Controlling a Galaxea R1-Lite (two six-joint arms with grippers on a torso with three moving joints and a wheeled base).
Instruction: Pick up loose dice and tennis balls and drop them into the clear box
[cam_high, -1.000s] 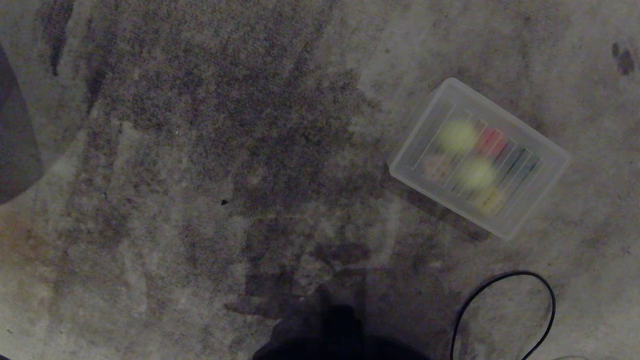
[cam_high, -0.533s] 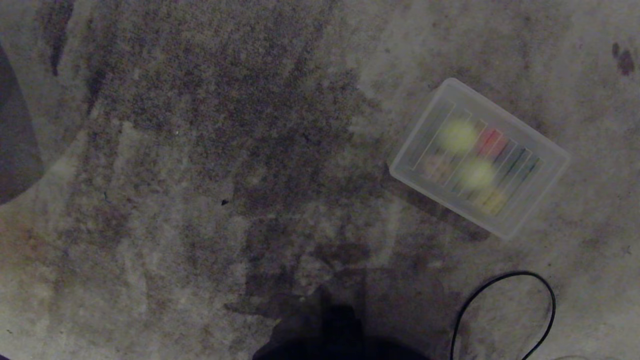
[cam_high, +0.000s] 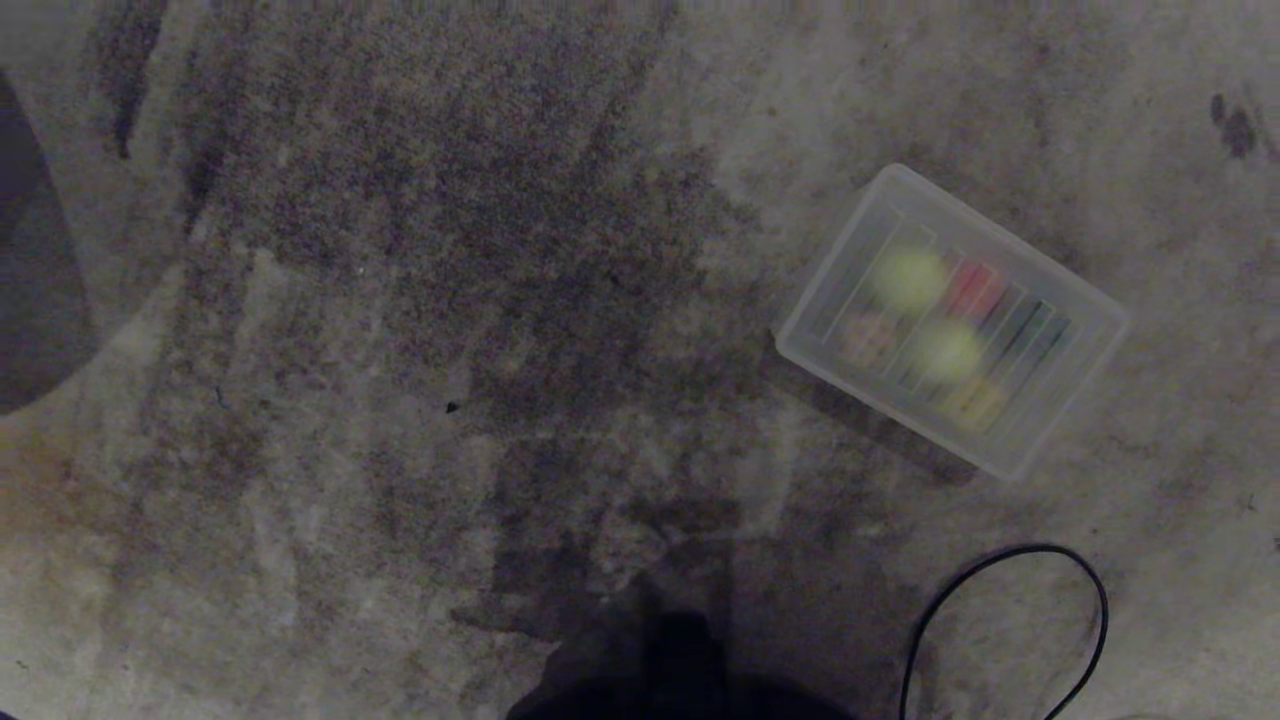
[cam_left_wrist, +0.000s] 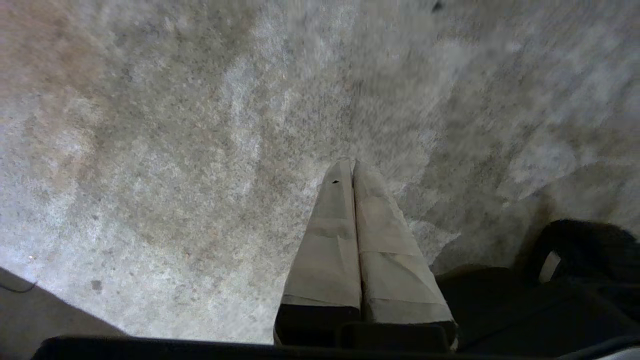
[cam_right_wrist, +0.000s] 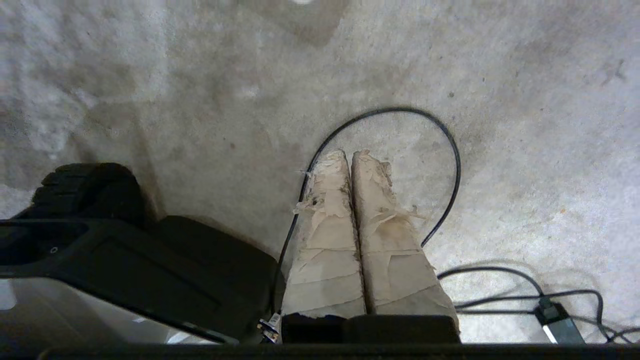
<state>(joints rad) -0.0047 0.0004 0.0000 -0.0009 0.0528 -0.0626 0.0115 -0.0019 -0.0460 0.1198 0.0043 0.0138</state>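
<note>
Translucent, the clear box sits on the concrete floor, tennis balls and dice inside under its lid. Left end effector and right end effector are pressed together, empty.

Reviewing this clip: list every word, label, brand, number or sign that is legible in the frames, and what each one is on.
No legible text anywhere.
Clear box, lid on: blurred, no label readable; coloured shapes show through, no pips can be made out.
Taped left gripper and right gripper: plain tape, no print.
Small adapter on the cable: no marking can be read.
Concrete floor: stains only.
</note>
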